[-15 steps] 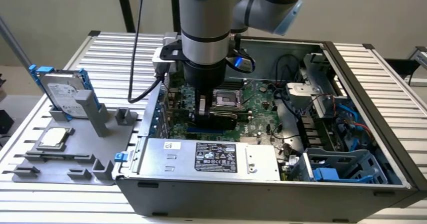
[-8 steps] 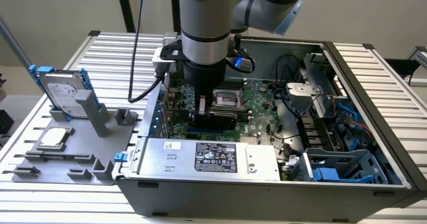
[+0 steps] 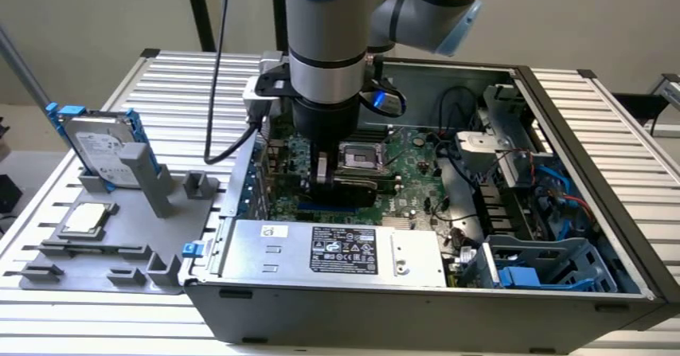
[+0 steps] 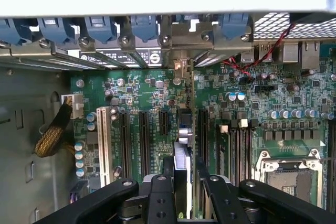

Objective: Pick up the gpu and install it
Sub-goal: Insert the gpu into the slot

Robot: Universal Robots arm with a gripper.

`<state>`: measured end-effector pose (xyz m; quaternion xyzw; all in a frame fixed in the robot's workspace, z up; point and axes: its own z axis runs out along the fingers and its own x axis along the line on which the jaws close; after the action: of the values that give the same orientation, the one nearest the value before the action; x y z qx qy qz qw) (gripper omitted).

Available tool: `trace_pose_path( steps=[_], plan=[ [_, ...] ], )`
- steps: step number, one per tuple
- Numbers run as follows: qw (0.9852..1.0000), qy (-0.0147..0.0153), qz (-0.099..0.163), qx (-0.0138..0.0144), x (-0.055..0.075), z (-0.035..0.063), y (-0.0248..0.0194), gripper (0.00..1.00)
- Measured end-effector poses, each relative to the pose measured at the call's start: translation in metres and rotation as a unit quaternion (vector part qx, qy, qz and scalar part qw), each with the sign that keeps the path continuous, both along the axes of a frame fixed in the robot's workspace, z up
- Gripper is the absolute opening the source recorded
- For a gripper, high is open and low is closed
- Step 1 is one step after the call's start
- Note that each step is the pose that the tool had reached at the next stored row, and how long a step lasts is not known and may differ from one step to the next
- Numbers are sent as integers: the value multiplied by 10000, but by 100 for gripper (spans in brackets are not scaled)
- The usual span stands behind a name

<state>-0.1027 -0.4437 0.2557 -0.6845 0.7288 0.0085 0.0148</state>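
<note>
With my pincer [image 4: 184,184] pinching the gpu [image 4: 181,161] edge-on, fingers [image 4: 160,195] partly closed, card sits upright over the motherboard [image 3: 409,161] slots, centre of exterior frame, inside the case [image 3: 425,304].

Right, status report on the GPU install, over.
Gripper shut on the gpu, card edge-on between the fingers. Card low inside the open case, over the motherboard slots; seating cannot be told. Nothing seen blocking the slots.

Pincer [image 4: 184,190] low inside open case [image 3: 595,125], gpu [image 4: 185,145] edge-on between fingers. Slots [image 4: 143,135] alongside bare. Bracket rail [image 4: 131,40] walls far end; cables [image 3: 537,189] crowd drive side.
</note>
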Motion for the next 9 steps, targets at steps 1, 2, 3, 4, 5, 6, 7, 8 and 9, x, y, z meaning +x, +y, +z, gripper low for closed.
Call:
trace_pose_path(
  steps=[1,2,3,4,5,6,7,8,9],
  plan=[
    [10000,1,0,-2,0,-2,0,27],
    [10000,1,0,-4,0,-5,0,27],
    [10000,1,0,-6,0,-9,0,27],
    [10000,1,0,-9,0,-12,0,27],
    [10000,1,0,-12,0,-15,0,27],
    [10000,1,0,-16,0,-18,0,27],
    [10000,2,0,-20,0,-21,-1,27],
    [10000,3,0,-23,-1,-24,-1,27],
    [10000,3,0,-26,-1,-28,-1,27]
  ],
)
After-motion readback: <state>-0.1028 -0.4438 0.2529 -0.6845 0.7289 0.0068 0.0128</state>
